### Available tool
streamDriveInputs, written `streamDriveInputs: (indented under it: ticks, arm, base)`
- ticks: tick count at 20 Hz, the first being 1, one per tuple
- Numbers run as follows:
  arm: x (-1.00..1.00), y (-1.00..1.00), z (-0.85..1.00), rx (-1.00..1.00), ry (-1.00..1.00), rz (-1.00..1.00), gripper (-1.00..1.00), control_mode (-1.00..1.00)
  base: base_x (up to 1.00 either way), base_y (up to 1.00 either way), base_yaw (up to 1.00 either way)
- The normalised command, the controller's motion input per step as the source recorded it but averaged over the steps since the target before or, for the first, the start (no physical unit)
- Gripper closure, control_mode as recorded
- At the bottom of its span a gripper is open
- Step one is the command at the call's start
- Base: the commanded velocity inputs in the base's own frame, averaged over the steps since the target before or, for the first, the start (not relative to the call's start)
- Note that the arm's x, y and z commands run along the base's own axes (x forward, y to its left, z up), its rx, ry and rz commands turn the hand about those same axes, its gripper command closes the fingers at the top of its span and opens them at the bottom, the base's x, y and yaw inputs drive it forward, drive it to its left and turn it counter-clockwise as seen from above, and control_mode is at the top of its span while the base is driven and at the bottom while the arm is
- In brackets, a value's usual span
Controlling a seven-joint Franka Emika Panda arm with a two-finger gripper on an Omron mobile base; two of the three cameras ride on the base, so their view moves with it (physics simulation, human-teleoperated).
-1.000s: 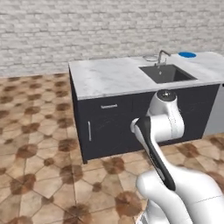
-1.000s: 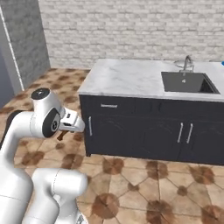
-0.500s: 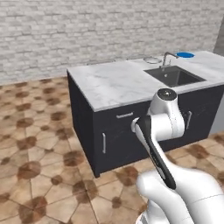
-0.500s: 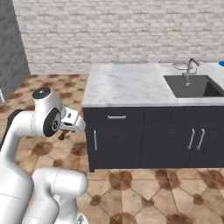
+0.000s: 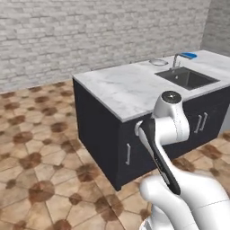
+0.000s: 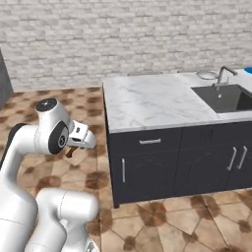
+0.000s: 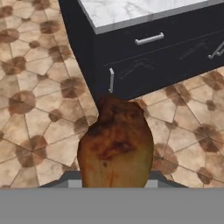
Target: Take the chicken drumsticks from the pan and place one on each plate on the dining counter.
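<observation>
Gripper (image 6: pixel 74 149) is pinching a drumstick (image 7: pixel 116 146) w/ jaws spread wide, hanging over floor off the dining counter's (image 5: pixel 121 90) corner; I'd keep grip firm & level approaching plates.

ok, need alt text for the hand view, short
A golden-brown chicken drumstick held in the tool hangs close to the camera, above brown patterned floor tiles. Beyond it stands the corner of the dining counter, with a white marble top and dark cabinet fronts carrying silver handles.
</observation>
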Motion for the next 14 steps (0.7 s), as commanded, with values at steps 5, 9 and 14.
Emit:
streamDriveInputs:
  ticks: [5, 9, 14]
  arm:
    - [0.0, 0.0, 0.0, 0.0, 0.0, 0.0, 1.0, 1.0]
    - [0.0, 0.0, 0.0, 0.0, 0.0, 0.0, 1.0, 1.0]
    - [0.0, 0.0, 0.0, 0.0, 0.0, 0.0, 1.0, 1.0]
  base:
    - [0.43, 0.94, -0.3]
    - [0.44, 0.92, -0.31]
    - [0.44, 0.92, -0.32]
